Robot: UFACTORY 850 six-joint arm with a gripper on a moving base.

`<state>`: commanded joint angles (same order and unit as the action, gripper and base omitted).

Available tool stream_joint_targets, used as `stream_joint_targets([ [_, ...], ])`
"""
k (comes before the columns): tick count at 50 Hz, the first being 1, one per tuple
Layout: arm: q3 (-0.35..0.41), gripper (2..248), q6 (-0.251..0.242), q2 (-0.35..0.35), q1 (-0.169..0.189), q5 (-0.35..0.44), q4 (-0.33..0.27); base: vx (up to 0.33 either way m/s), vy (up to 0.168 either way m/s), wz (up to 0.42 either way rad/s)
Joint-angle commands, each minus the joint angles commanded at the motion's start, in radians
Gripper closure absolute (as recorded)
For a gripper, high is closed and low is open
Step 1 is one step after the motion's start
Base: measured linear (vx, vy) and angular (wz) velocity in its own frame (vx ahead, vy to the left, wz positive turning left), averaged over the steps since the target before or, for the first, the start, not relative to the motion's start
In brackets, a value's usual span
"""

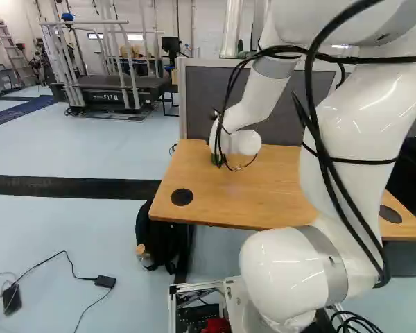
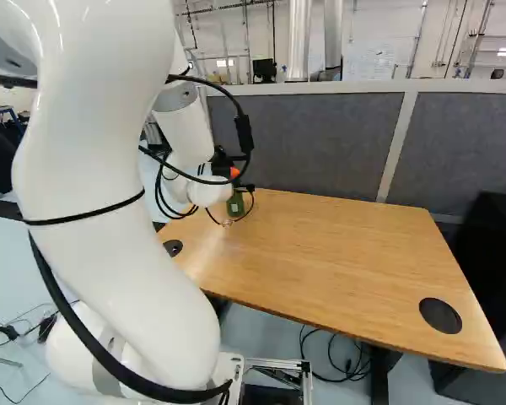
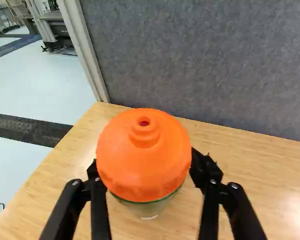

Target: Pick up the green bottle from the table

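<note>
We've got cables [image 1: 62,262] on pale floor [image 1: 69,236], black bag [image 1: 159,239] by the wood tabletop [image 2: 346,253]. Green bottle [image 2: 235,205], orange cap [image 3: 144,160], upright near its far left corner, at the gripper [image 2: 226,169]; we can't tell whether the jaws are wide or holding it. Behind: grey partition [image 2: 312,139], then treadmill [image 1: 114,90], ladder [image 1: 12,52].

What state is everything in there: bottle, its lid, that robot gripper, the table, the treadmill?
Green bottle: upright.
Orange lid: on the bottle.
Gripper: around the bottle; whether it grips is hidden.
Table: standing level.
Treadmill: unoccupied.
</note>
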<state>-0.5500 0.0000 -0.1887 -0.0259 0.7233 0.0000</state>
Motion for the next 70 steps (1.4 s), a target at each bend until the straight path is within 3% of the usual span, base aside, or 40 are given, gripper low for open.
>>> stream_joint_targets([
  [1, 0.000, 62, 0.000, 0.000, 0.000, 0.000, 0.000, 0.000, 0.000, 0.000],
  [2, 0.000, 101, 0.000, 0.000, 0.000, 0.000, 0.000, 0.000, 0.000, 0.000],
  [6, 0.000, 101, 0.000, 0.000, 0.000, 0.000, 0.000, 0.000, 0.000, 0.000],
  [7, 0.000, 133, 0.000, 0.000, 0.000, 0.000, 0.000, 0.000, 0.000, 0.000],
  [70, 0.020, 134, 0.000, 0.143, 0.000, 0.000, 0.000, 0.000, 0.000, 0.000],
])
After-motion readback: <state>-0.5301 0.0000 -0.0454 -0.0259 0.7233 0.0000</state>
